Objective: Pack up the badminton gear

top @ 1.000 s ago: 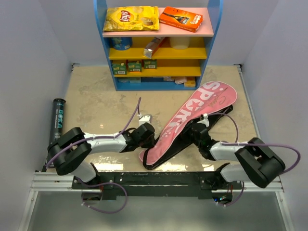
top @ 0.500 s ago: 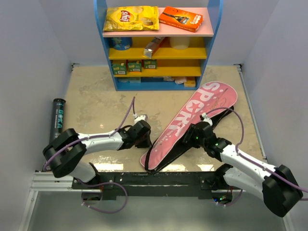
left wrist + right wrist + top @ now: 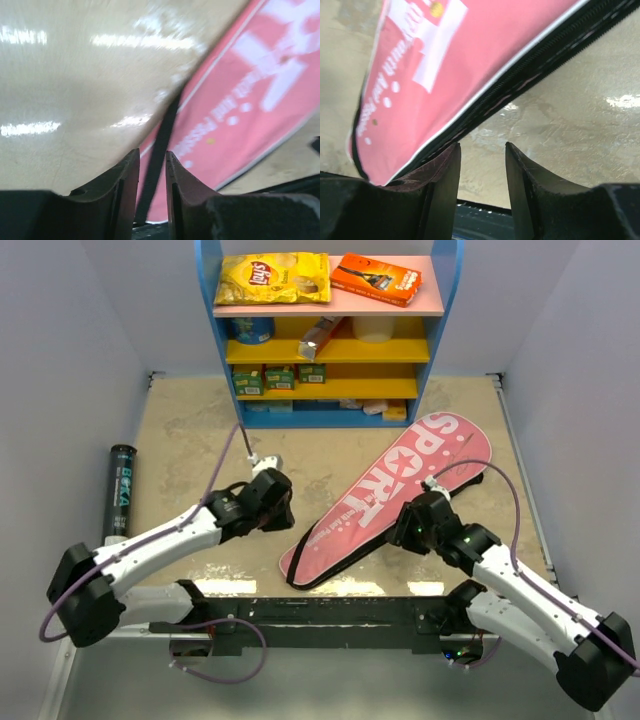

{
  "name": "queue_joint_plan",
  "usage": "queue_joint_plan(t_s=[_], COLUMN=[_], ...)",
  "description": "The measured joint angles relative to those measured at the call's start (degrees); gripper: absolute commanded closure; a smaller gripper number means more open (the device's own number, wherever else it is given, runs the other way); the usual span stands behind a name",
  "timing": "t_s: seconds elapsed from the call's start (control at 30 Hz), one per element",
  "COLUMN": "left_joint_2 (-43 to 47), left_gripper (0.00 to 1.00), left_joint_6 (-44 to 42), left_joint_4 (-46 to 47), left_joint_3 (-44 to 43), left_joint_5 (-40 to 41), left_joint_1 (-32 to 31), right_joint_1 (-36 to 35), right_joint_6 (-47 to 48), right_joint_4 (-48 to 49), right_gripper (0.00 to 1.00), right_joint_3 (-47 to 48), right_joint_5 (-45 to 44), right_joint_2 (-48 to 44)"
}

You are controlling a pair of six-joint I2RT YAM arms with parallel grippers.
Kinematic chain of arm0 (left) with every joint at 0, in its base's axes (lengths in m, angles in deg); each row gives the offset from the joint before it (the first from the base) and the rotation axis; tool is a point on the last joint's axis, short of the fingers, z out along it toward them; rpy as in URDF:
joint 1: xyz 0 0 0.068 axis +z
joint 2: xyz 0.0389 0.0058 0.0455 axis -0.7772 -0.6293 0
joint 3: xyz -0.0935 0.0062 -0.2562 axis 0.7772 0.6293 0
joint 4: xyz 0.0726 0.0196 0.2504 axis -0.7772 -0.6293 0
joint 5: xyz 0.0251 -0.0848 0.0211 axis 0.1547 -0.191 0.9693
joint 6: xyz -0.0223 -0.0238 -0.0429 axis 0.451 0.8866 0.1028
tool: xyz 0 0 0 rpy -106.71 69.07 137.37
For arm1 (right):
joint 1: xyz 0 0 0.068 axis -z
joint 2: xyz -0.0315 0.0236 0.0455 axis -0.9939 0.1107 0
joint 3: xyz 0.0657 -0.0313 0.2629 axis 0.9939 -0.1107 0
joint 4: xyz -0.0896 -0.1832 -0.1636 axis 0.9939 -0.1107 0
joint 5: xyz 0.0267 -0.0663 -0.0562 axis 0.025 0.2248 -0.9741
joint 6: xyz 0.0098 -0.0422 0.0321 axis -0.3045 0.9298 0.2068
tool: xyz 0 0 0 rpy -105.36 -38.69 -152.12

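Observation:
The pink racket-shaped bag (image 3: 400,485) lettered SPORT lies slantwise on the table, wide end far right, narrow end near the front. My left gripper (image 3: 288,512) hovers just left of the narrow end, slightly open. Through its gap (image 3: 152,152) I see the bag's black strap (image 3: 162,135) running across the pink cloth, with room on both sides of it. My right gripper (image 3: 403,527) sits at the bag's right edge, open (image 3: 482,145), with bare table between its fingers and the black zip edge (image 3: 530,75) by its left finger. A long black tube (image 3: 119,490) lies at the far left.
A blue shelf unit (image 3: 330,340) stands at the back, with a yellow crisp packet (image 3: 273,278) and an orange box (image 3: 376,277) on top. A metal rail (image 3: 320,608) runs along the near edge. Walls close in left and right.
My left gripper has drawn back up and to the left of the bag's narrow end. The right arm has stretched out, its jaws have widened, and the bag's narrow end has slid left.

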Motion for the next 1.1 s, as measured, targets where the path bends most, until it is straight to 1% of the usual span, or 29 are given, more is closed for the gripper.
queue_joint_plan(t_s=[0.1, 0.17, 0.27, 0.33, 0.37, 0.43, 0.47, 0.53, 0.63, 0.73, 0.87, 1.1], left_joint_2=[4.42, 7.39, 8.41, 5.68, 4.04, -1.99, -5.38, -10.51, -15.93, -20.00, -25.35, -32.41], left_gripper=[0.68, 0.69, 0.71, 0.71, 0.71, 0.71, 0.71, 0.72, 0.72, 0.73, 0.73, 0.75], left_joint_6=[-0.44, -1.62, -2.69, -3.10, -3.23, -3.82, -4.13, -4.42, -4.59, -4.59, -4.46, -2.29], left_joint_4=[-3.19, -1.64, 3.15, 6.95, 8.28, 11.23, 12.63, 14.78, 16.55, 19.28, 23.69, 30.80], left_joint_3=[-7.26, -10.29, -11.76, -12.28, -12.55, -13.53, -13.94, -14.62, -16.48, -18.34, -19.37, -17.79], left_joint_5=[1.40, 0.09, -5.75, -9.92, -11.04, -13.35, -14.43, -16.15, -17.68, -18.10, -19.47, -24.37], left_joint_1=[0.00, 0.02, -0.02, -0.74, -1.27, -3.13, -4.31, -5.86, -7.04, -7.13, -7.08, -7.26], right_joint_1=[0.00, -0.04, -0.04, 0.09, 0.31, 2.12, 3.76, 8.31, 16.33, 21.53, 23.61, 24.98], right_joint_6=[0.31, 0.13, -0.37, -0.63, -0.66, -0.39, -0.20, 0.42, 1.57, 2.80, 4.11, 5.11], right_joint_4=[-2.73, -3.89, -4.39, -4.35, -4.28, -3.52, -2.78, -1.16, 0.46, 1.92, 4.24, 7.85], right_gripper=[0.57, 0.57, 0.59, 0.61, 0.65, 0.69, 0.72, 0.74, 0.77, 0.80, 0.83, 0.85], right_joint_3=[4.61, 7.30, 11.45, 14.14, 15.28, 17.90, 18.69, 19.17, 19.17, 19.32, 19.39, 19.34], right_joint_5=[-0.63, -2.05, -5.11, -7.39, -8.22, -9.55, -9.55, -9.44, -9.53, -9.62, -10.14, -10.62], right_joint_2=[0.37, 1.18, 4.00, 7.06, 8.92, 13.70, 16.00, 19.19, 21.88, 23.78, 27.08, 32.96])
